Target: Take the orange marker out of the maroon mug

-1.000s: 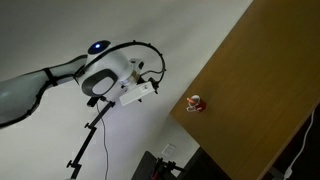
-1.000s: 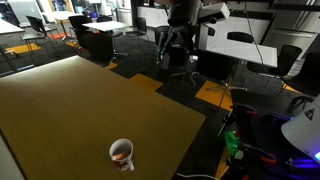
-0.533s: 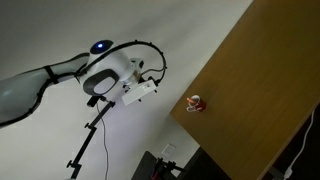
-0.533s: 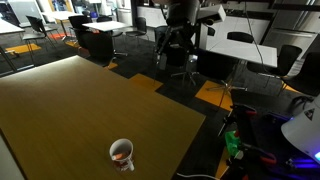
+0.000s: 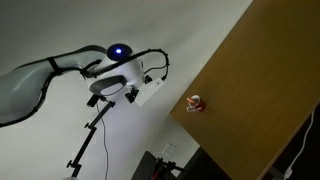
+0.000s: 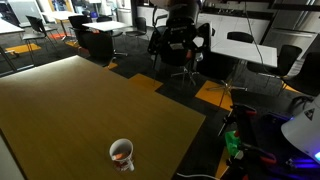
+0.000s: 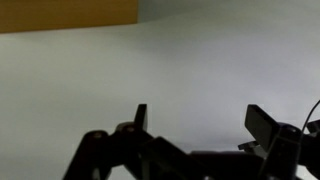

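The maroon mug [image 6: 122, 155] stands on the brown wooden table [image 6: 70, 105] near its edge, with the orange marker [image 6: 119, 157] lying inside its pale interior. The mug also shows as a tiny red and white shape in an exterior view [image 5: 196, 104]. My gripper [image 6: 180, 45] hangs in the air off the table, well away from the mug, and appears at the end of the white arm in an exterior view [image 5: 150, 88]. In the wrist view the gripper [image 7: 203, 120] is open with nothing between the fingers; neither mug nor marker shows there.
A strip of the table [image 7: 60, 12] crosses the top of the wrist view. Beyond the table's edge are office chairs [image 6: 190, 62], desks [image 6: 240, 42] and a stand with cables [image 5: 88, 140]. Orange and grey carpet lies around the table.
The arm has shifted and its wrist has turned; the gripper now faces a little differently. The mug and marker have not moved.
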Motion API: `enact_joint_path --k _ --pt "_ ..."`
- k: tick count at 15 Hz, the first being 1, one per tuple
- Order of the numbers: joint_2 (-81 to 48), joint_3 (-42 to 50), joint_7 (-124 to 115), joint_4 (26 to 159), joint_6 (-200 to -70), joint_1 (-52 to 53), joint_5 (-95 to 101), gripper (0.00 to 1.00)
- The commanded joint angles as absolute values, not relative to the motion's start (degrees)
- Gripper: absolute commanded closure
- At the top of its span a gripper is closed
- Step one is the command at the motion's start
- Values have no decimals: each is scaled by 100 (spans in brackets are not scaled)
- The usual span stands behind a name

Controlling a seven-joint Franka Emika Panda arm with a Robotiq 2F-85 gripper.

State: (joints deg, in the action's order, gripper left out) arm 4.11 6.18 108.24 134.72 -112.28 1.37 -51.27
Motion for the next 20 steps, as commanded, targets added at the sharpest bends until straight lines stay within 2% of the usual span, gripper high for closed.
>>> enact_joint_path --k 1,7,15,20 --pt "-72 579 11996 13116 -10698 -53 -5506 0" --pt "-758 362 12899 12940 -11272 -91 -5930 0" --pt "-1571 55 13450 12725 -12663 -39 -6844 0" --pt "-2107 -3 13562 12458 -12808 -74 -6926 0"
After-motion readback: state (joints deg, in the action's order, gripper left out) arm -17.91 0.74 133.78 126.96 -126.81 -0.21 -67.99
